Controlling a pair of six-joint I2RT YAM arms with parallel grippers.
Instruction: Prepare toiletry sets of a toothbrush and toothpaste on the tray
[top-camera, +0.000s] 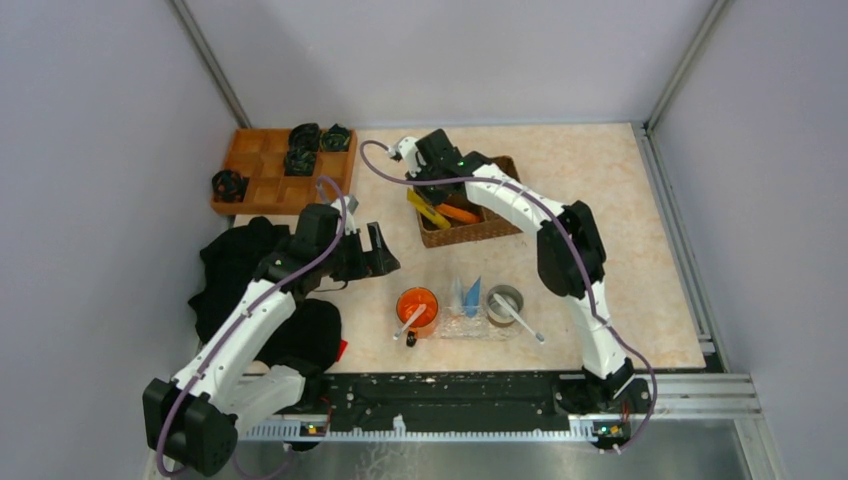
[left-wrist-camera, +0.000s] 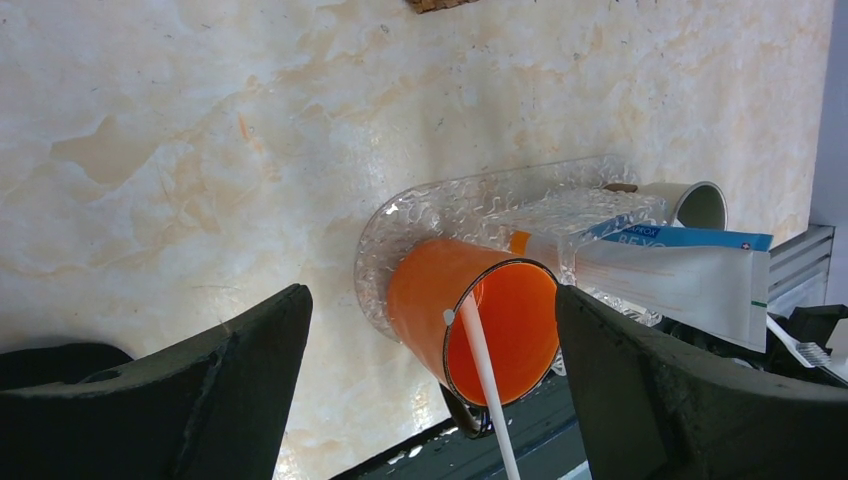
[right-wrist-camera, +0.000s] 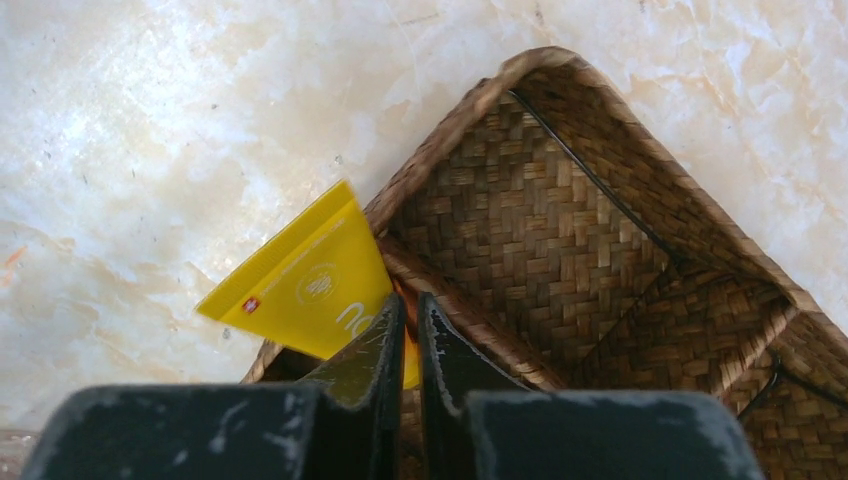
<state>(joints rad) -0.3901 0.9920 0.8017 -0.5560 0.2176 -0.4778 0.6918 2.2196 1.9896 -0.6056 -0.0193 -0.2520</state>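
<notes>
Right end effector (right-wrist-camera: 410, 305) pinching yellow tube (right-wrist-camera: 300, 280) at basket (right-wrist-camera: 540, 230) rim, arm outstretched; left end effector (left-wrist-camera: 432, 295) spread.

Marble-patterned worktop (top-camera: 600, 200) in pale peach and cream with faint darker veining, enclosed on three sides by plain matte panels of light lavender-grey: back wall (top-camera: 440, 50), left wall (top-camera: 90, 150) and right wall (top-camera: 780, 200). Slim metal corner posts, left post (top-camera: 208, 60) and right post (top-camera: 684, 60), mark the two rear corners where the walls meet. A pale metal channel (top-camera: 680, 250) runs along the worktop's right edge, and a black mounting rail (top-camera: 450, 392) crosses its near edge. Nearer than the rail lies a grey, brushed-looking surface (top-camera: 500, 462). Lighting is even and diffuse, giving weak shadows and a soft glare on the glossy stone pattern in both wrist views.
</notes>
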